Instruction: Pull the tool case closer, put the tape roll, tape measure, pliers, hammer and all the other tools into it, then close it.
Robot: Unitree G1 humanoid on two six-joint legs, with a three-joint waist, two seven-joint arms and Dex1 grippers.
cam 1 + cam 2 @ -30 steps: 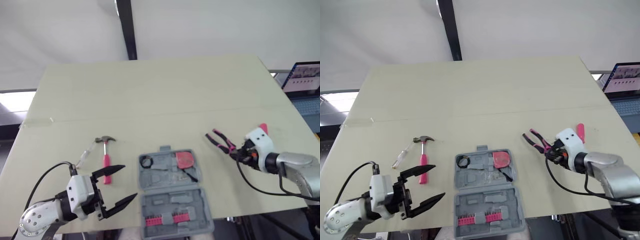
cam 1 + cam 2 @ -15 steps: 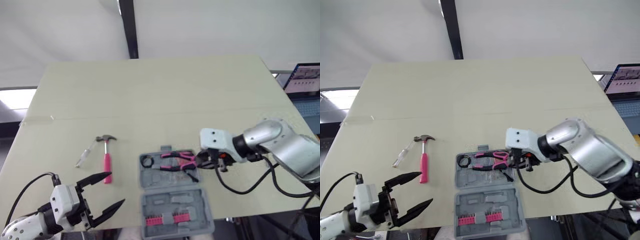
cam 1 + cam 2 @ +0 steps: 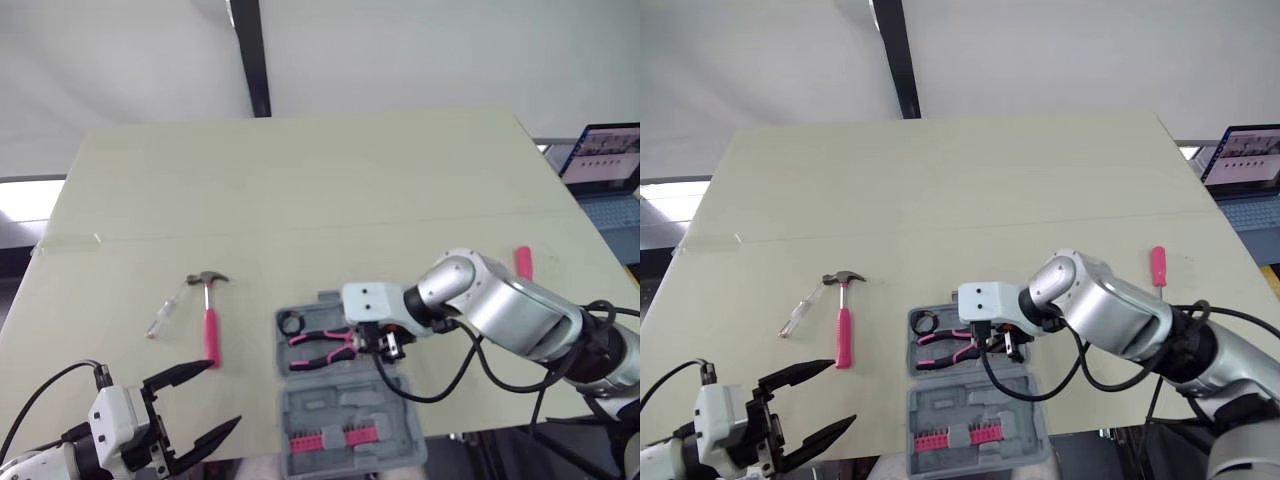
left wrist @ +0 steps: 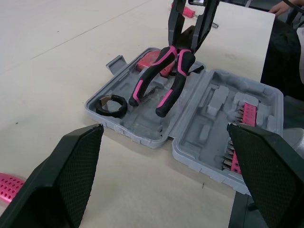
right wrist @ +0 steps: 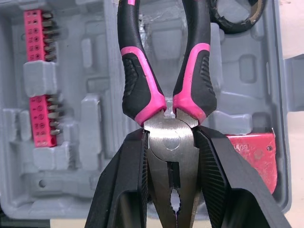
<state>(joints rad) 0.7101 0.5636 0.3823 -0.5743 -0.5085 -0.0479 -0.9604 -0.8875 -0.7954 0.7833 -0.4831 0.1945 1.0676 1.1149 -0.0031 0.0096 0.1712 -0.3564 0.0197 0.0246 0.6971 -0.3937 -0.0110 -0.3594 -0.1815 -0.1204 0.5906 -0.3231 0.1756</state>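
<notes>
Two grippers in the eye view. The right gripper (image 3: 380,343) is clamped on the pliers (image 3: 320,345) over the far half of the open tool case (image 3: 340,400). The left gripper (image 3: 226,392) is spread wide and holds nothing, low by the near left edge of the table (image 3: 300,180). The pliers' long axis runs across the case, handles to the robot's left toward the tape roll (image 3: 292,323), head to the right inside the grip. A hammer (image 3: 210,320) and a thin screwdriver (image 3: 165,312) lie left of the case. A pink screwdriver (image 3: 522,262) lies well off to the right. None of the three is packed yet.

Left wrist view: the pliers are tilted, head up in the grip, handle tips down at the case floor just beside the tape roll. Touching or not, can't tell.

Right wrist view: the fingers (image 5: 128,190) pinch the steel head from both sides. The handles splay out over the moulded tray, the red tape measure (image 5: 251,152) sits just beside the head, and the bit rows (image 5: 40,80) are in the other half.

Step in hand looks like setting the pliers down. To do it well, lower the head until the tool lies flat. Keep the handles off the tape roll and the head off the tape measure. Release only when low, so the lid can shut later.
</notes>
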